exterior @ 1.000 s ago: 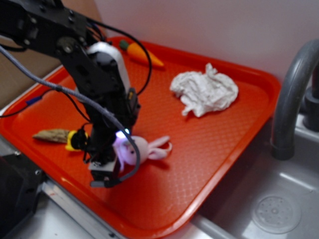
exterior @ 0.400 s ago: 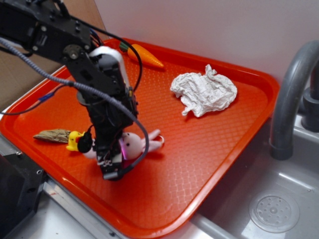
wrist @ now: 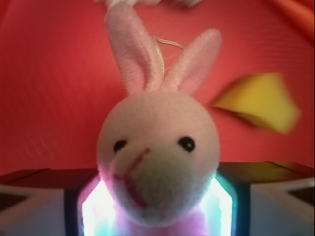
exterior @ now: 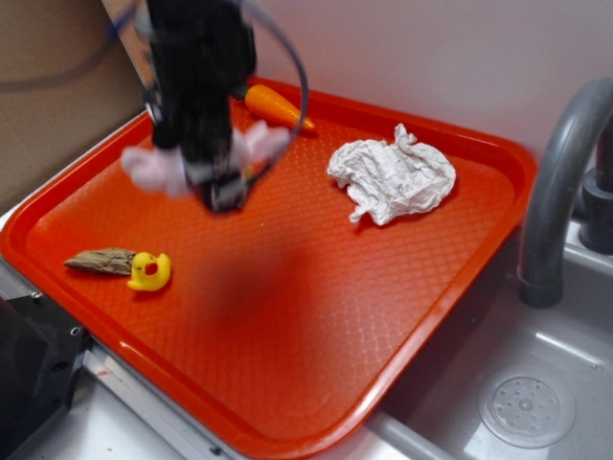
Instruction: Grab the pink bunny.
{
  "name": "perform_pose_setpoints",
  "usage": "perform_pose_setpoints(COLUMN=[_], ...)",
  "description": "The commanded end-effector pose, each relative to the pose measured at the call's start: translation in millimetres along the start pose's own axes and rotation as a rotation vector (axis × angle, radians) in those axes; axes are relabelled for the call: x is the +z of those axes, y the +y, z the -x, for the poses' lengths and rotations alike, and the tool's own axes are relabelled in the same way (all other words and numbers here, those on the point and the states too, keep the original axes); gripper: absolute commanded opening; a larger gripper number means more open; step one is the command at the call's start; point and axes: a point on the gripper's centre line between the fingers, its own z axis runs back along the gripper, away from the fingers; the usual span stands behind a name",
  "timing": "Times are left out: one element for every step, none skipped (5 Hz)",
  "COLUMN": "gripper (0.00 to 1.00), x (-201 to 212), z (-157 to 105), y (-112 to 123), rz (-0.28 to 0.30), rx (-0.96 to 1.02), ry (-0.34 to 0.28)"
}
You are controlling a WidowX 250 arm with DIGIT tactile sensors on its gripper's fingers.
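Tool (exterior: 222,182) is pinched on the pink bunny (wrist: 157,157), which hangs in the air above the orange tray (exterior: 383,316), w/ body between the jaws, ears pointing sideways across the tool axis. Yellow duck (exterior: 149,271) sits on the tray below, well apart.

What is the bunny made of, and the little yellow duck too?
The pink bunny looks like soft plush: the wrist view shows a fuzzy, matte nap and bead-like dark eyes. The yellow duck looks smooth, probably rubber or plastic, though it is too small to be sure.
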Motion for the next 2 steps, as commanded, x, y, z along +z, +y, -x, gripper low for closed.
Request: perform_pose_setpoints(gripper=[0.0, 0.0], x=[98.7, 100.8], z=[26.8, 25.8], y=[16.7, 17.1], rz=[0.03, 0.018], rx=[0.238, 0.22], ry=[-0.163, -0.207])
